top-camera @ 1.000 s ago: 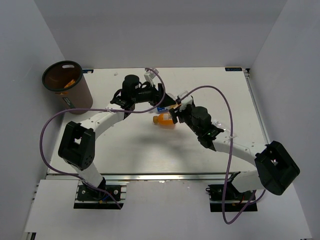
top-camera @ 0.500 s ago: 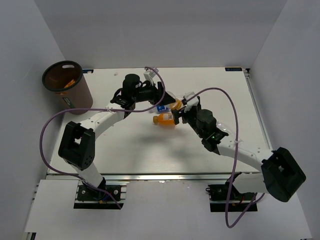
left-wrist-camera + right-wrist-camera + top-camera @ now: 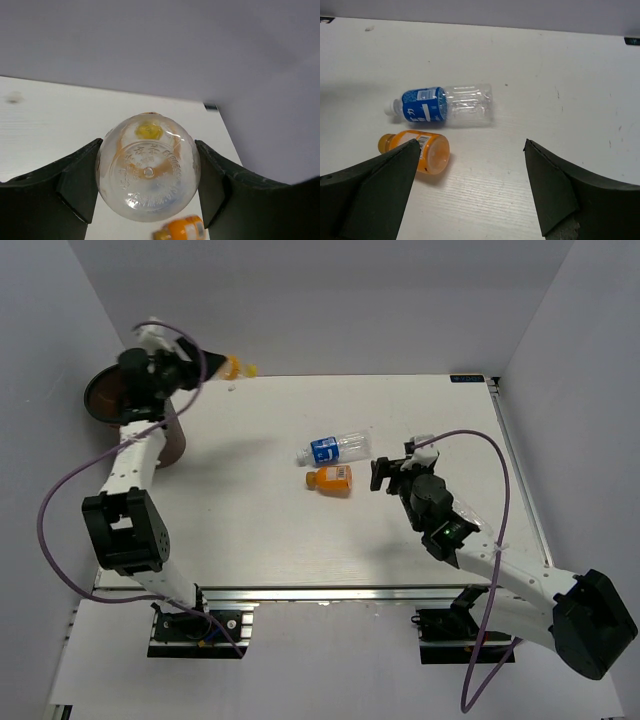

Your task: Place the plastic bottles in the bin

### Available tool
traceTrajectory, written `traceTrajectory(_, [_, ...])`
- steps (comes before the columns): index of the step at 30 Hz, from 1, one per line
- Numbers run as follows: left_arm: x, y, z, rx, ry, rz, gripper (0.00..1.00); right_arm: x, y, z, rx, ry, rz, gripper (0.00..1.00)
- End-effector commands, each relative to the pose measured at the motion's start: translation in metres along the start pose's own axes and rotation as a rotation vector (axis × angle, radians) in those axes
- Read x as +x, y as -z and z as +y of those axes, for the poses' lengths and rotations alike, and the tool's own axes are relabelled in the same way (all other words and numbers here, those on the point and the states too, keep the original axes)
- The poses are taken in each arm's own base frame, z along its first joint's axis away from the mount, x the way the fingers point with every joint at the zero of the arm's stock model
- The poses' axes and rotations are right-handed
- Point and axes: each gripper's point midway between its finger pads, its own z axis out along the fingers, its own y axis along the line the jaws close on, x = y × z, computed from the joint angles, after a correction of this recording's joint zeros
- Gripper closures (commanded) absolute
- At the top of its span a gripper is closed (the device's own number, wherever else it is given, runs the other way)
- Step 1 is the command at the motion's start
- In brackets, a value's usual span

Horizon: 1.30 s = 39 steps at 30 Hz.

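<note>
Horizontally held, clear bottle (image 3: 232, 367) points rightward.

walls (image 3: 320, 300): plain grey | table (image 3: 250, 530): white, faint wood grain | light: even, soft shadows

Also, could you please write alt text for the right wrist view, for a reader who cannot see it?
Two plastic bottles lie sideways on a white table: a clear bottle with blue label and white cap, and just nearer, a small orange-filled bottle. The dark jaws frame the bottom corners, open and empty.
</note>
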Motion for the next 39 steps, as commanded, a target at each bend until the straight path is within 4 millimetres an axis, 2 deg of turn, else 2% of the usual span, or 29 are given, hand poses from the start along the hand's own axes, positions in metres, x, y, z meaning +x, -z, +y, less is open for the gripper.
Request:
traceTrajectory(1, [-0.080,0.052,0.010,-0.044,0.022,-0.167,0.94,0.005,0.003,-0.022,0.122,-0.071,-0.014,0.11])
traceTrajectory(2, [-0.089,0.061,0.013,-0.039,0.027,-0.179,0.95,0.009,0.002,-0.023,0.126,-0.060,-0.009,0.11])
traceTrajectory(3, [-0.103,0.076,0.026,-0.070,0.035,-0.220,0.95,0.012,0.002,-0.024,0.129,-0.058,-0.008,0.11])
traceTrajectory(4, [-0.110,0.083,0.030,-0.086,0.034,-0.240,0.95,0.014,0.001,-0.024,0.130,-0.052,-0.002,0.11])
traceTrajectory(8, [-0.148,0.125,0.063,-0.268,0.020,-0.361,0.94,0.026,-0.004,-0.024,0.139,-0.028,0.033,0.11])
traceTrajectory(9, [-0.153,0.148,0.094,-0.450,0.042,-0.395,0.93,0.028,-0.005,-0.025,0.145,-0.022,0.041,0.11])
traceTrajectory(11, [-0.168,0.175,0.113,-0.628,0.030,-0.461,0.93,0.032,-0.007,-0.029,0.173,-0.008,0.057,0.11])
traceTrajectory(12, [-0.172,0.196,0.132,-0.773,0.019,-0.511,0.92,0.033,-0.008,-0.031,0.187,-0.006,0.060,0.11])
traceTrajectory(13, [-0.178,0.208,0.129,-0.814,-0.001,-0.553,0.90,0.033,-0.009,-0.034,0.206,0.000,0.063,0.11])
traceTrajectory(15, [-0.176,0.228,0.144,-0.935,-0.007,-0.605,0.87,0.039,-0.013,-0.033,0.212,0.005,0.083,0.11])
traceTrajectory(17, [-0.174,0.234,0.151,-0.979,-0.008,-0.610,0.87,0.043,-0.018,-0.028,0.196,0.008,0.099,0.11])
traceTrajectory(19, [-0.166,0.234,0.166,-1.025,0.013,-0.580,0.84,0.046,-0.022,-0.022,0.176,0.001,0.114,0.11])
traceTrajectory(21, [-0.159,0.231,0.175,-1.044,0.032,-0.552,0.72,0.048,-0.028,-0.014,0.148,0.000,0.133,0.11])
traceTrajectory(22, [-0.156,0.229,0.179,-1.047,0.040,-0.537,0.52,0.050,-0.030,-0.003,0.086,0.008,0.146,0.10])
traceTrajectory(23, [-0.152,0.226,0.184,-1.049,0.046,-0.524,0.27,0.050,-0.034,0.006,0.043,0.026,0.157,0.11])
traceTrajectory(24, [-0.151,0.224,0.185,-1.040,0.045,-0.517,0.07,0.050,-0.035,0.014,-0.010,0.051,0.164,0.11])
traceTrajectory(25, [-0.148,0.221,0.186,-1.026,0.041,-0.508,0.02,0.053,-0.036,0.030,-0.122,0.121,0.177,0.11])
traceTrajectory(27, [-0.150,0.212,0.176,-0.956,0.025,-0.498,0.02,0.059,-0.035,0.053,-0.309,0.291,0.185,0.11])
traceTrajectory(28, [-0.151,0.210,0.172,-0.934,0.021,-0.496,0.02,0.065,-0.030,0.073,-0.489,0.460,0.158,0.11])
traceTrajectory(29, [-0.152,0.204,0.165,-0.893,0.019,-0.488,0.02,0.064,-0.032,0.076,-0.522,0.521,0.138,0.11])
traceTrajectory(30, [-0.156,0.201,0.157,-0.853,0.012,-0.487,0.02,0.048,-0.037,0.085,-0.550,0.545,0.071,0.11])
traceTrajectory(31, [-0.156,0.197,0.151,-0.824,0.015,-0.482,0.02,0.046,-0.043,0.085,-0.551,0.604,0.054,0.11])
traceTrajectory(32, [-0.151,0.187,0.141,-0.748,0.024,-0.447,0.02,0.045,-0.047,0.086,-0.563,0.646,0.046,0.11])
traceTrajectory(33, [-0.154,0.180,0.125,-0.677,0.014,-0.456,0.02,0.043,-0.051,0.086,-0.573,0.681,0.041,0.11])
traceTrajectory(34, [-0.147,0.174,0.121,-0.644,0.014,-0.439,0.02,0.047,-0.057,0.092,-0.608,0.713,0.049,0.11])
traceTrajectory(36, [-0.144,0.163,0.106,-0.634,-0.010,-0.434,0.02,0.052,-0.064,0.098,-0.667,0.763,0.054,0.11])
traceTrajectory(39, [-0.141,0.155,0.094,-0.648,-0.029,-0.419,0.02,0.072,-0.072,0.109,-0.770,0.771,0.159,0.11])
